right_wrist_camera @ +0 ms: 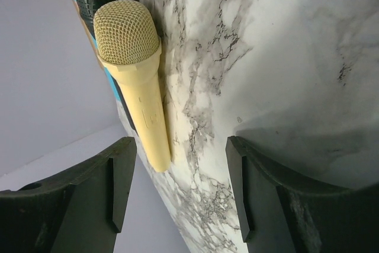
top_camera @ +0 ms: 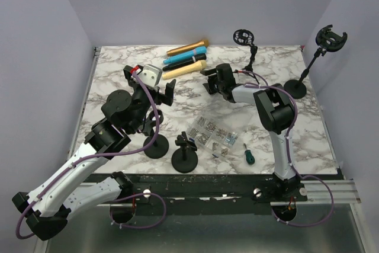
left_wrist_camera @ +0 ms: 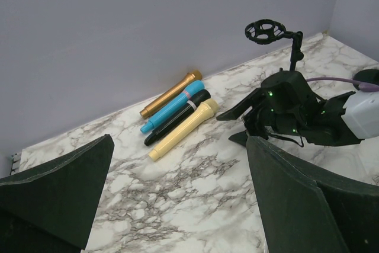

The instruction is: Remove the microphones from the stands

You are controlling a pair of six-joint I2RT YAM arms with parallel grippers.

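The right gripper [top_camera: 212, 81] sits low over the counter [top_camera: 308, 128], jaws apart and holding nothing, pointed toward the cream microphone [right_wrist_camera: 133, 75]. The cream microphone lies flat near the far edge of the counter, closest to the arms in a row of four. Beyond it lie the black microphone [left_wrist_camera: 180, 117], the blue microphone [left_wrist_camera: 174, 106] and the gold microphone [left_wrist_camera: 172, 93]. The left gripper [top_camera: 149, 81] is raised above the counter, jaws apart, holding nothing. All four microphones lie apart from the rear stand [top_camera: 253, 48] and the right stand [top_camera: 311, 66].

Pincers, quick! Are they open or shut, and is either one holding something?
Left pincer: open, holding nothing.
Right pincer: open, holding nothing.
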